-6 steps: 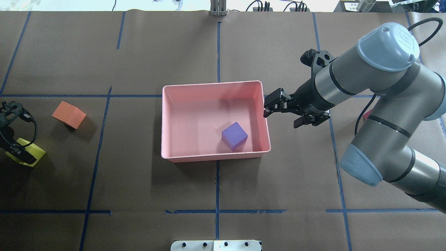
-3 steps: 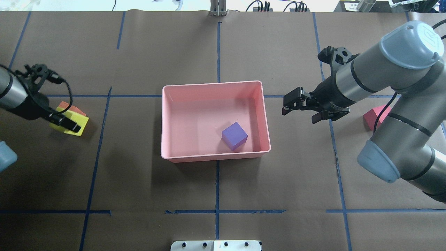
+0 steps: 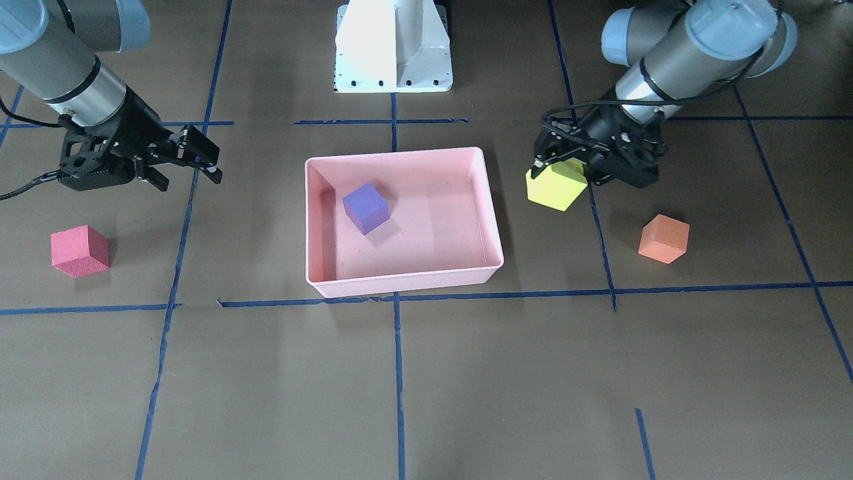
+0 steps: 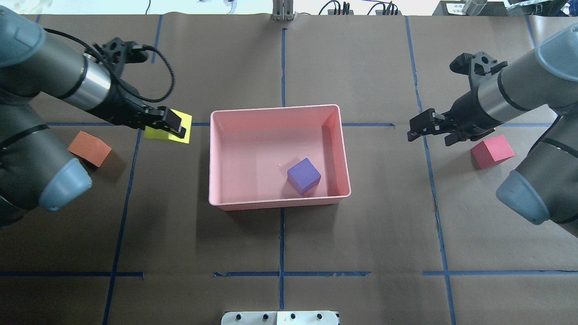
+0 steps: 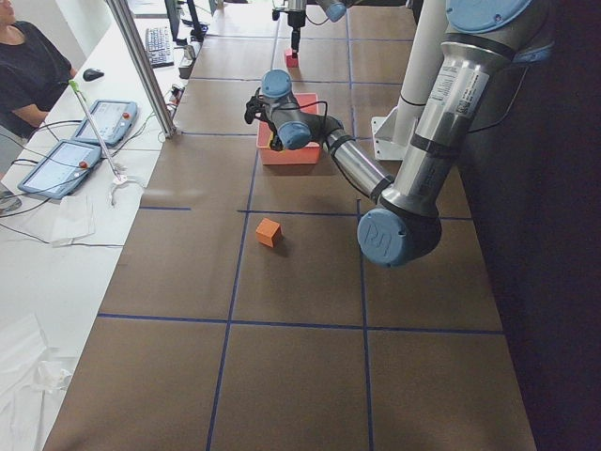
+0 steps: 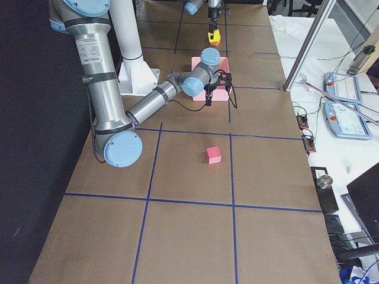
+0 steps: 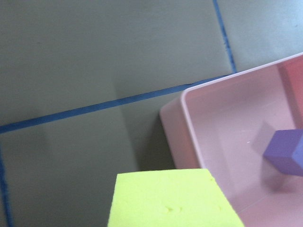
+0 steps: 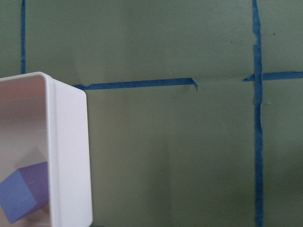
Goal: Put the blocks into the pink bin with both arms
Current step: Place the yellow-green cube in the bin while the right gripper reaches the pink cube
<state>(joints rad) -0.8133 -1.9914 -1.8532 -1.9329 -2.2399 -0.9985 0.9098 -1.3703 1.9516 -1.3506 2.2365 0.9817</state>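
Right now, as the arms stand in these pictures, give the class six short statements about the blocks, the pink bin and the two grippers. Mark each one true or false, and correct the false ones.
1. The purple block lies inside the pink bin. True.
2. The left gripper holds the yellow-green block. True.
3. The yellow-green block is above the bin's floor. False: it hangs just outside the bin's wall.
4. The red-pink block rests on the table near the right gripper. True.
5. The right gripper is shut on a block. False: it is open and empty.
6. The orange block is in the bin. False: the orange block rests on the table, outside the bin.
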